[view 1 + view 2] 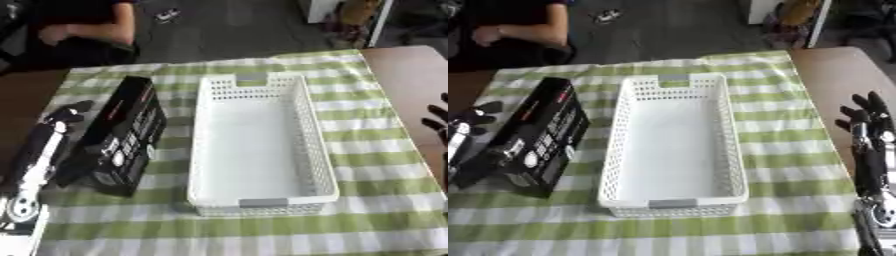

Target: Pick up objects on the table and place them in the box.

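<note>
Fingers of left hand (66,116) just short of black box's (122,135) left side, no grip, right hand (868,117) relaxed

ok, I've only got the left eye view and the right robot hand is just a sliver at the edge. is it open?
Observer: Yes. The right eye view shows the whole right robot hand, fingers straight and pointing up, holding nothing.
Operator: where's it sitting?
Observer: Over the bare brown table, just past the right edge of the checked cloth.
Operator: close to the basket?
Observer: No. It is apart from the white basket, with a strip of cloth between them.
</note>
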Motion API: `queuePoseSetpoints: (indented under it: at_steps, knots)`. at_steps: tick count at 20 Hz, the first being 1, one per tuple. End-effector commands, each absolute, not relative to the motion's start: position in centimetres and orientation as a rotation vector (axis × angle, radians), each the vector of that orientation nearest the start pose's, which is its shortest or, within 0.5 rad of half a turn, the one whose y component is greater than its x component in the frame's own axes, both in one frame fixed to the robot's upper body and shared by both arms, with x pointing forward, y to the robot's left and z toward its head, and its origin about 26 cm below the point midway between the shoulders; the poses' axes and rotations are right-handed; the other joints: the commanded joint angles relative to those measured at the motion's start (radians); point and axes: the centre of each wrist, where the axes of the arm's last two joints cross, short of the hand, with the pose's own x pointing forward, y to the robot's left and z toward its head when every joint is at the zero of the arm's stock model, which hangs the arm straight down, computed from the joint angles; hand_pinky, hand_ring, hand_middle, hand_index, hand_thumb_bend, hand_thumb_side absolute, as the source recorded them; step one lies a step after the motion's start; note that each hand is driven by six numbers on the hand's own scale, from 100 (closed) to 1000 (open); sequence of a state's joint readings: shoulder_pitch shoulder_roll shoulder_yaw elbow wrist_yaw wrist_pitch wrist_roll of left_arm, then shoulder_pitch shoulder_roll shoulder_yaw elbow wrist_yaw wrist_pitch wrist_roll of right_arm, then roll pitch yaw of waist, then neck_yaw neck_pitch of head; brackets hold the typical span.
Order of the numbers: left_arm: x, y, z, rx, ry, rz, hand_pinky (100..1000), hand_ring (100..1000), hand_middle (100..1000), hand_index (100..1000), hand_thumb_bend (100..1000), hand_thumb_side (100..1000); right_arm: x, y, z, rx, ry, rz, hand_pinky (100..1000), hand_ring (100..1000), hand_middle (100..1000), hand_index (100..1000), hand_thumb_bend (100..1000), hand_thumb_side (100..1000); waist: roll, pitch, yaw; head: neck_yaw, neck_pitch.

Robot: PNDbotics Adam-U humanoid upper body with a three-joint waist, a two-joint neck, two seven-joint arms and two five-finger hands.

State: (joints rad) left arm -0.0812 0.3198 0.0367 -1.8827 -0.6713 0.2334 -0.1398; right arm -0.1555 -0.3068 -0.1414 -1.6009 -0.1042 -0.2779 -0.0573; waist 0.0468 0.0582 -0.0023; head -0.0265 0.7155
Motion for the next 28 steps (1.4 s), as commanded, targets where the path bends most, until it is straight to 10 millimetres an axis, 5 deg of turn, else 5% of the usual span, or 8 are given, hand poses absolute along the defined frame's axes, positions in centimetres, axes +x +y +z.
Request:
queuePoseSetpoints:
  at_steps: [1,28]
  knots:
    - [28.6,29.8,12.0,0.845,-1.563,-0.707,833,863,871,938,918,702,31.6,-34.0,8.0,-0.262,-2.083,0.063,781,840,886,1000,100,602,-0.004,-0.008,-0.001,0.007,-0.004]
    - [29.1,29.5,11.0,0.824,-1.526,-0.756,835,864,889,939,857,731,31.6,-33.9,7.9,-0.256,-2.082,0.065,781,841,887,1000,100,602,-0.006,-0.007,-0.002,0.008,-0.003]
